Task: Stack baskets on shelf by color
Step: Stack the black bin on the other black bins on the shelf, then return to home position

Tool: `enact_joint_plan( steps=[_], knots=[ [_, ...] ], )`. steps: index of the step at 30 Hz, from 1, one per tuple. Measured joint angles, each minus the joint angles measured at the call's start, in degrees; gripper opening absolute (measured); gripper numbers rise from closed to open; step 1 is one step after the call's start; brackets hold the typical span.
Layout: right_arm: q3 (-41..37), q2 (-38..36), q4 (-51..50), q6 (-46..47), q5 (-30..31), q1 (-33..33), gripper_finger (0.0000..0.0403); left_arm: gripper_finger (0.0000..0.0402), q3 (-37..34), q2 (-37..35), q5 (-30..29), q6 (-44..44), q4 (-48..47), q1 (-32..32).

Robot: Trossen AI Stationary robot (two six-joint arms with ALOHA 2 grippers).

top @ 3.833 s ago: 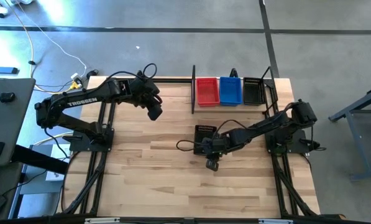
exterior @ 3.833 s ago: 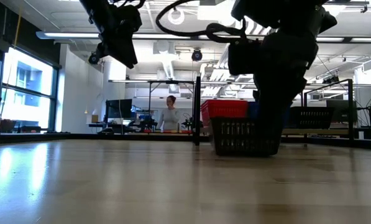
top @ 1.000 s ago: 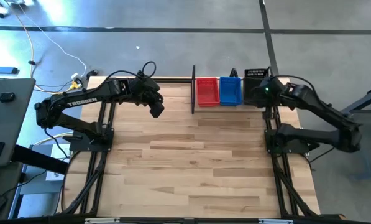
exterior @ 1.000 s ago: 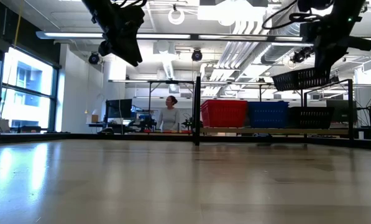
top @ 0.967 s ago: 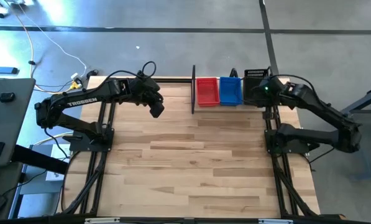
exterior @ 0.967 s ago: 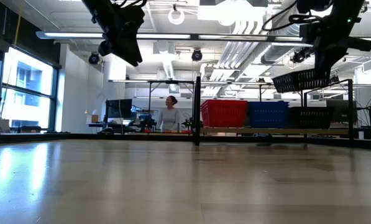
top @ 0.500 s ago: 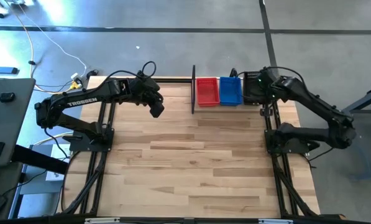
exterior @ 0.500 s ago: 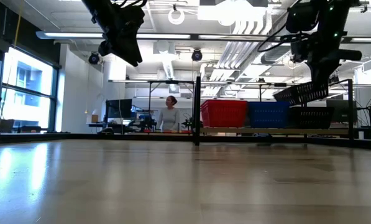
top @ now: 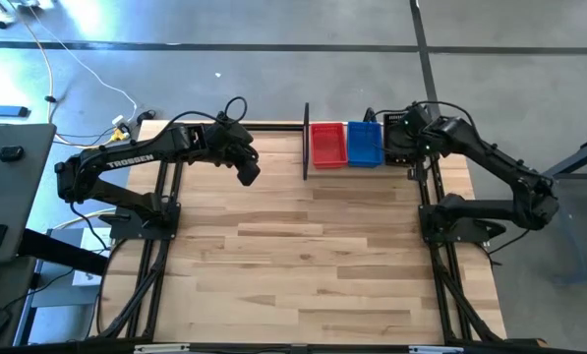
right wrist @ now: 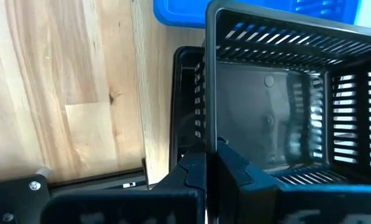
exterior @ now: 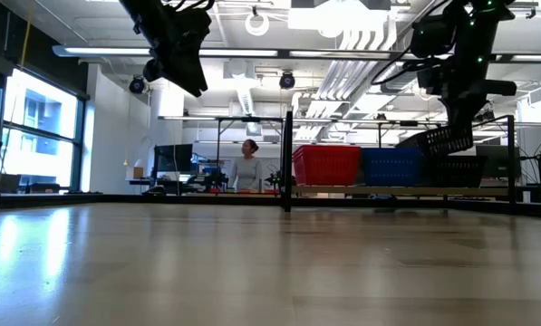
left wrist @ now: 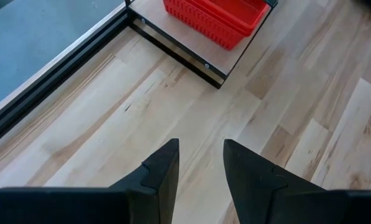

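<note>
High view: the right hand (top: 408,138) hung over the shelf's end slot farthest from the left arm, carrying a black mesh-sided plastic basket (top: 399,126).
Right hand: its fingers were pinched tight on the near wall of the carried black basket (right wrist: 278,118), as the right wrist view showed.
Carried basket: tilted, one end lower, just above a second black mesh basket (exterior: 460,170) already on the shelf; whether the two touched could not be told.
Shelf: a low black metal-frame rack with a light wooden floor (top: 367,165), at the far edge of the wooden desk (top: 293,265).
Left hand: it (top: 245,175) hovered high over the desk, well apart from the shelf, its fingers (left wrist: 160,177) narrowly parted and holding nothing.
Step in hand: by all appearance, nesting the black basket onto the black one beneath.
Next move: it would call for levelling the carried basket, squaring it with the lower rim, easing it down, then letting go.
Count, red: one red mesh basket (top: 327,144) visible from above; a stack beneath could not be ruled out.
Count, blue: one blue mesh basket (top: 365,144) visible, between the red and the black.
Count, black: two.
Count, loose on the desk: none visible.
Background: a person (exterior: 248,167) stood far off in the room.
</note>
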Motion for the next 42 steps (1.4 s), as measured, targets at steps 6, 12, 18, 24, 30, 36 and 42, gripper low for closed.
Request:
enact_joint_plan(
  steps=[6,12,18,24,30,36,42],
  knots=[
    [0.0,0.0,-0.1,1.3,-0.1,0.0,0.0000,0.0115,0.0,0.0,0.0,-0.2,0.0,0.0],
    [0.0,0.0,-0.1,3.0,-0.1,0.0,0.0024,0.0115,0.0,0.0,-0.1,-0.1,0.0,0.0],
    [0.0,0.0,-0.1,3.5,-0.1,0.0,0.0080,0.0115,0.0,0.0,-1.0,-1.5,1.7,0.0],
    [0.0,-1.0,-1.1,4.7,1.7,0.0,0.0096,0.0115,0.0,0.0,-1.0,-1.6,2.6,0.0],
    [0.0,-3.0,-1.5,12.4,-1.4,0.0,0.0096,0.0115,0.0,0.0,-0.9,-1.7,2.6,0.0],
    [0.0,-5.0,-1.4,26.7,-10.8,0.5,0.0096,0.0115,0.0,-0.1,-0.1,-1.6,2.6,-1.0],
    [0.0,-7.5,1.9,35.6,-13.6,7.0,0.0096,0.0115,-0.9,-3.0,-0.9,-1.0,3.7,-3.4]
  ],
)
